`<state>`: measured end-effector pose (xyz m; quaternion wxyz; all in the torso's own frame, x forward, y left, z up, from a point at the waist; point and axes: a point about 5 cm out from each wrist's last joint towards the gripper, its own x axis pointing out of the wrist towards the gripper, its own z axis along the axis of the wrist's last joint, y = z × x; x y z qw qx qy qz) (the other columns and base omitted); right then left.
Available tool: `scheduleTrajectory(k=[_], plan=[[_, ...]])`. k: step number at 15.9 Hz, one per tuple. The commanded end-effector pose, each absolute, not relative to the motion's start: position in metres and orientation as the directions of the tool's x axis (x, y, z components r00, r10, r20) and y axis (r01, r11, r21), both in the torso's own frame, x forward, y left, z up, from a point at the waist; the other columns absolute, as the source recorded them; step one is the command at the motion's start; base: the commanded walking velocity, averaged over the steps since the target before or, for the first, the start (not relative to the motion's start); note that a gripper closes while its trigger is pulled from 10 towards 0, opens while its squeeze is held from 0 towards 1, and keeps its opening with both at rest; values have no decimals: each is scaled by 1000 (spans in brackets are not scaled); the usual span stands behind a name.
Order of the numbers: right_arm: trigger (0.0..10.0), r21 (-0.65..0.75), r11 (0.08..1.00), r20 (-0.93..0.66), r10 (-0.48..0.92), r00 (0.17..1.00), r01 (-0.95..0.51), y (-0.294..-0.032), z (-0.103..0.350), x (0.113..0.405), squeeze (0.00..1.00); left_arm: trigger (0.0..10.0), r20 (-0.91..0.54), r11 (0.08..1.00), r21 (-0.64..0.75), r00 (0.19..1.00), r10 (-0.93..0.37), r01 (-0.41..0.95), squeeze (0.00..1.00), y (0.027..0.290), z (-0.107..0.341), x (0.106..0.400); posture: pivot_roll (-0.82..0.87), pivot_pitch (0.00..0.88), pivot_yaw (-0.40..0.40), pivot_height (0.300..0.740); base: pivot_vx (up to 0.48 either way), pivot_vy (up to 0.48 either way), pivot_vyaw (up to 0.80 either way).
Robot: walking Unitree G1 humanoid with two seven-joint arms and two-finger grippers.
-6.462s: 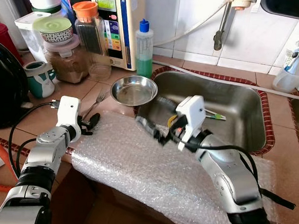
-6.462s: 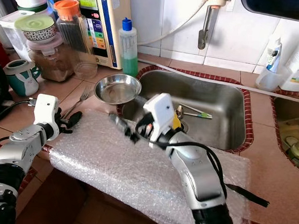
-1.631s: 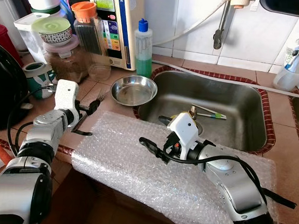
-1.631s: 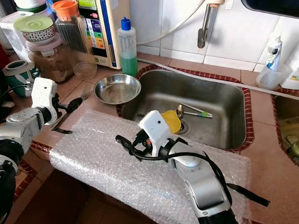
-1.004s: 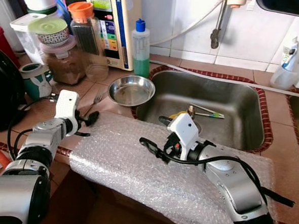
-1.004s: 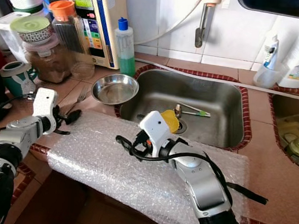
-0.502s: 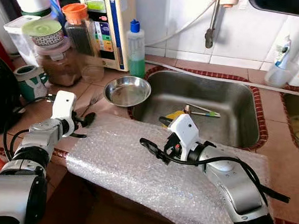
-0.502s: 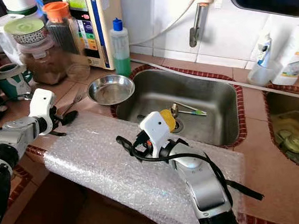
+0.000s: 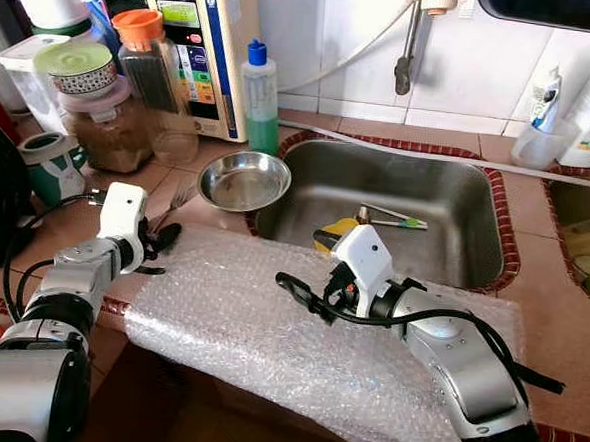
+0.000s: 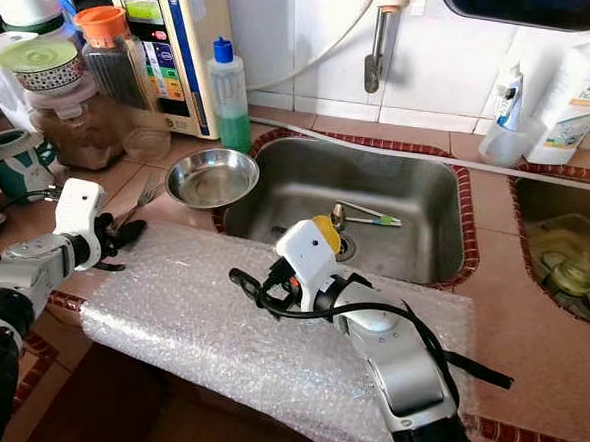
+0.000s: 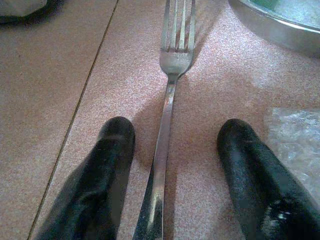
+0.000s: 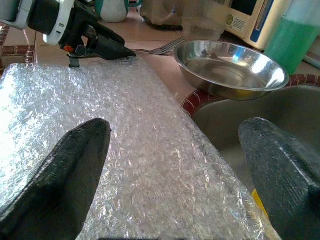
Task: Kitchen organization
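Stainless steel all over your counter: the fork (image 11: 167, 100) lies flat on the speckled pinkish tile, tines pointing toward the round shallow steel bowl (image 9: 243, 180), which sits just left of the steel sink (image 9: 476, 207). Your left gripper (image 11: 175, 175) is down at the fork's handle with its 2 black fingers (image 11: 107, 165) spread, 1 on each side of the handle and not pinching it, so it's released, nothing grasped. It sits right at the far left corner of the bubble wrap (image 10: 199, 315), that crinkly clear sheet draped over the near edge of the counter.

Your right gripper (image 12: 175, 165) hovers over the bubble wrap with its rounded matte fingers wide apart, holding nothing. You can see your left gripper and the bowl ahead of it in the right wrist view.

Inside the sink there's a yellow thing (image 9: 337, 227) partly hidden behind the right wrist, plus a green-tipped utensil (image 9: 395, 217) I can't identify. Far left: a plastic bottle of green liquid with a blue cap (image 9: 259, 97), an orange-lidded jar (image 9: 145, 57), and a cream appliance (image 9: 201, 45) whose label is too small to read. The white bottle (image 10: 578, 93) far right has writing I can't make out.
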<state>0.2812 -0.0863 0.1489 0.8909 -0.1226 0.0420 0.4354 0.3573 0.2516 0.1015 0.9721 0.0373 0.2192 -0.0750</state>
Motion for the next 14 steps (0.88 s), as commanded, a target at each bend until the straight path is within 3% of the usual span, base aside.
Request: scheduleTrajectory(k=[1,7,14], plan=[[10000,-191,567,-172,784,596,-802,-84,153,279,0,0,-517,989,59,852,-84,134,0,265,85,344,27,58,105,740,0,0,0],[10000,-196,555,-181,790,586,-809,-83,152,278,0,0,-487,982,87,867,-106,169,0,266,85,343,26,55,101,740,0,0,0],[10000,-198,548,-185,794,580,-813,-82,151,278,0,0,-494,990,96,869,-43,104,0,279,84,337,36,53,97,740,0,0,0]])
